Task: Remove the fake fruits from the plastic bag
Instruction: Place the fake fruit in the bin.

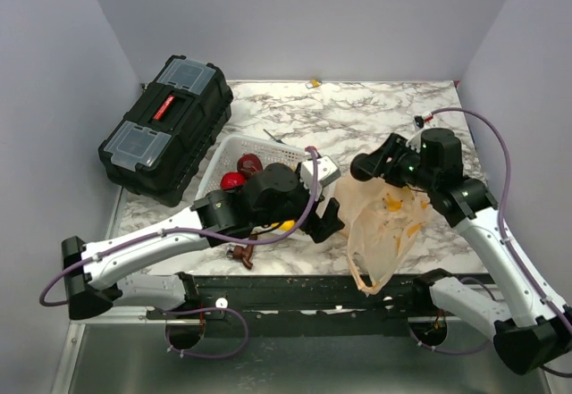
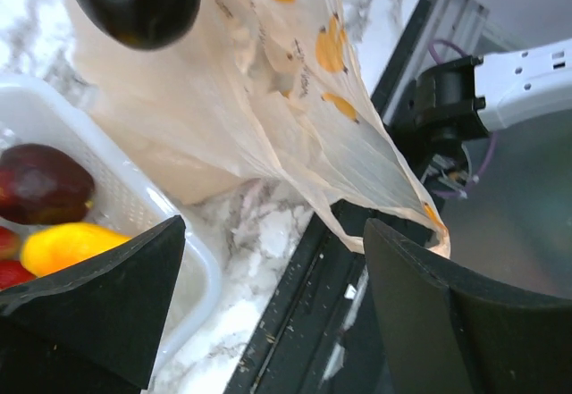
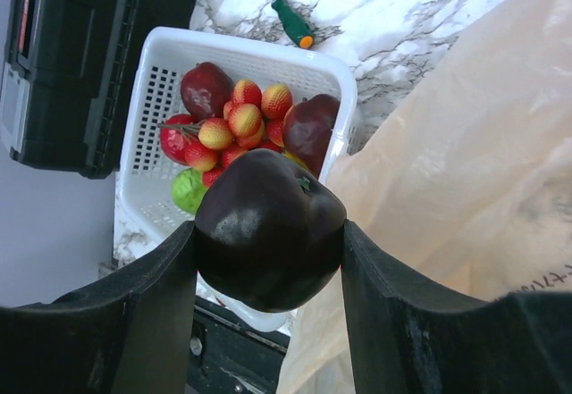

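My right gripper (image 3: 268,233) is shut on a dark purple fake fruit (image 3: 268,229) and holds it in the air above the plastic bag (image 3: 465,188), near the basket's corner. In the top view that right gripper (image 1: 365,166) hangs at the upper left edge of the pale peach plastic bag (image 1: 386,224). The bag lies crumpled at the table's front edge. My left gripper (image 2: 274,229) is open with nothing between its fingers, high beside the plastic bag (image 2: 268,99). In the top view this left gripper (image 1: 328,220) sits between basket and bag.
A white perforated basket (image 3: 147,117) holds several fake fruits: red, dark red, green and yellow. A black toolbox (image 1: 165,126) stands at the back left. A green screwdriver (image 3: 290,20) lies behind the basket. A small brown tap-shaped object (image 1: 239,253) sits at the front edge.
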You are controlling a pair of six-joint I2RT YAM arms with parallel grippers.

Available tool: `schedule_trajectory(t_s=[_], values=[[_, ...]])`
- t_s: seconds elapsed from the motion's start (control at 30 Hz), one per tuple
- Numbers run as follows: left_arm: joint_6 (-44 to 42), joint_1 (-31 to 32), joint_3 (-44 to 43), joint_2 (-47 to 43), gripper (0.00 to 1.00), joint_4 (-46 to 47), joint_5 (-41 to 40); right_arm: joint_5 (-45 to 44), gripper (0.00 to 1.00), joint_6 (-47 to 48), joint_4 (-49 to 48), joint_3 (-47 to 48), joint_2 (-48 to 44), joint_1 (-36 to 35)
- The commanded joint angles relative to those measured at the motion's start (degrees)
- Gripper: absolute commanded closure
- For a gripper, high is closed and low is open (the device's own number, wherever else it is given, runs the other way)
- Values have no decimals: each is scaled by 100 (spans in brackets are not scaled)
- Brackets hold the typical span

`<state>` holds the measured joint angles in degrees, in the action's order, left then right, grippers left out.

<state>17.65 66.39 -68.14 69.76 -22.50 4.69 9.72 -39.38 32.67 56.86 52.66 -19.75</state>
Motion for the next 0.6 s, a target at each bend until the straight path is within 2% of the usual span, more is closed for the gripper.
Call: schedule_trajectory(t_s=[0.0,0.1,0.3,0.57], values=[[-259,17,468,-666,19,751,-776,419,84,67,-664,207,460,-125],[-305,17,631,-896,19,948,-939,230,84,-42,-975,237,818,-549],[-315,23,787,-1079,18,1113,-1122,-665,83,-90,-1271,407,1788,-1833],[-362,45,981,-1323,19,1324,-1286,-636,79,-260,-2170,404,3235,-2684]])
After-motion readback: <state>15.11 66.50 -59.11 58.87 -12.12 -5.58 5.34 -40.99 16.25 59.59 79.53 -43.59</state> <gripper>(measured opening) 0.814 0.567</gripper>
